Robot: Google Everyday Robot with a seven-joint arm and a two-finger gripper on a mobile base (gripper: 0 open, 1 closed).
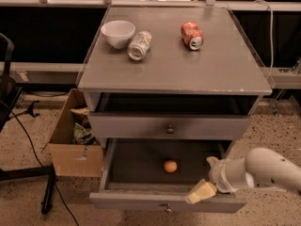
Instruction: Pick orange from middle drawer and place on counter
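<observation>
The orange (170, 166) lies on the dark floor of the open middle drawer (141, 201), near its centre. My gripper (207, 176) is at the drawer's front right corner, to the right of the orange and apart from it. Its cream fingers (201, 191) stand spread, with nothing between them. The white arm reaches in from the lower right. The counter (174, 67) is the grey top slab above.
On the counter are a white bowl (118, 33), a silver can on its side (140, 44) and a red-orange can on its side (192, 35). The upper drawer front (141, 125) is shut. A cardboard box (75, 140) stands left of the cabinet.
</observation>
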